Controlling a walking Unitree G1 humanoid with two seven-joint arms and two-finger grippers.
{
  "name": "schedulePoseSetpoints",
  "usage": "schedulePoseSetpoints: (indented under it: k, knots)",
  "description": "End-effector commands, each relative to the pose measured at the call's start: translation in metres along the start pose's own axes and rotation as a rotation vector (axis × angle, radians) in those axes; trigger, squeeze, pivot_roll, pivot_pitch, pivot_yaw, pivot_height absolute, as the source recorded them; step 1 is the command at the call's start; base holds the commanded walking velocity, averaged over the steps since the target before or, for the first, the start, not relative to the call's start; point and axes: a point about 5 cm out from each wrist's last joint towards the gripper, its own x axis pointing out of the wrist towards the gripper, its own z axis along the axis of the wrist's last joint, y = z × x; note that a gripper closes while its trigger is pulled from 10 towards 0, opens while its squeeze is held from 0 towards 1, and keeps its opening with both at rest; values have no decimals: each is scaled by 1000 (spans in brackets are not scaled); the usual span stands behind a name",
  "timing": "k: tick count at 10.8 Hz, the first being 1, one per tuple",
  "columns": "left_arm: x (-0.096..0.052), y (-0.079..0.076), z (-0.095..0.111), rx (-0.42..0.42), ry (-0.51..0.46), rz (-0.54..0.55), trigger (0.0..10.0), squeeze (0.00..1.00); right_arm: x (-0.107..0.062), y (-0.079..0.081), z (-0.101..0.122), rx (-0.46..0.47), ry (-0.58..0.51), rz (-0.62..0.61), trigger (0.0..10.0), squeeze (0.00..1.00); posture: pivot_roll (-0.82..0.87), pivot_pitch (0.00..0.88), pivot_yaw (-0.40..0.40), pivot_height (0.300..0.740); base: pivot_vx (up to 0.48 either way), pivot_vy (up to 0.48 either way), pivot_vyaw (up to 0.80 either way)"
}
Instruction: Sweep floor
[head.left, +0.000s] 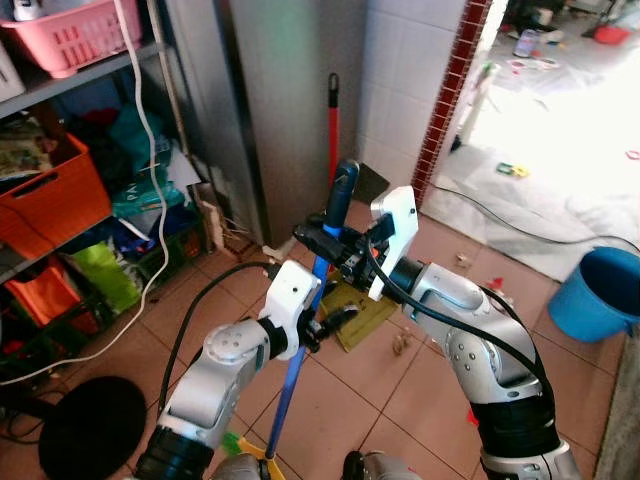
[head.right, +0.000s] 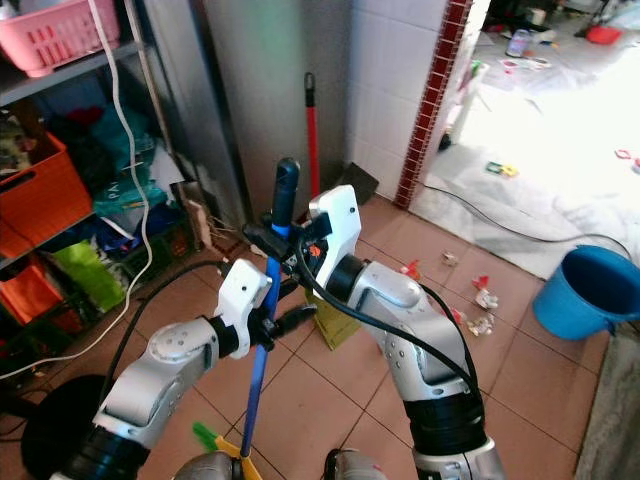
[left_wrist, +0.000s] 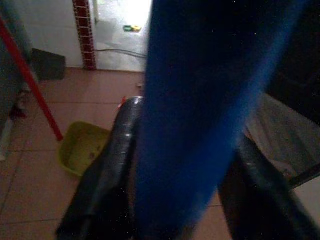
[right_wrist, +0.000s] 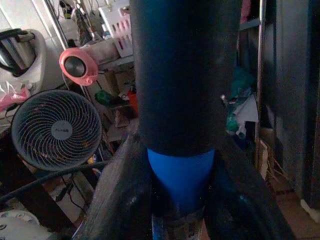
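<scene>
I hold a broom with a blue handle (head.left: 296, 372) upright before me; its dark grip (head.left: 342, 190) is at the top and green and yellow bristles (head.right: 222, 443) show at the floor. My right gripper (head.left: 322, 238) is shut on the handle just below the dark grip. Lower down, my left gripper (head.left: 326, 322) is open around the blue shaft (left_wrist: 195, 115). A yellow-green dustpan (head.left: 362, 312) with a red stick (head.left: 333, 130) lies on the tiles behind the handle. Scraps of litter (head.right: 478, 305) are scattered on the terracotta tiles to the right.
Shelves with an orange crate (head.left: 50, 195) and pink basket (head.left: 72, 35) stand on the left beside a steel cabinet (head.left: 270, 100). A blue bucket (head.left: 596, 294) stands at the right. A doorway (head.left: 560, 110) opens onto a bright room. A black fan (head.left: 92, 428) and cables lie lower left.
</scene>
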Motion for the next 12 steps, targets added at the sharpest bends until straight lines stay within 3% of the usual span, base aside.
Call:
schedulePoseSetpoints:
  k: [1, 12]
  knots:
    - [0, 2, 1, 18, 0, 10, 0, 0, 1, 7, 6, -6, -34, 34, 10000, 0, -30, 57, -3, 740, 0, 0, 0]
    - [-1, 3, -3, 11, 3, 12, 0, 0, 1, 3, 3, -22, -32, 0, 10000, 0, -26, 54, -7, 740, 0, 0, 0]
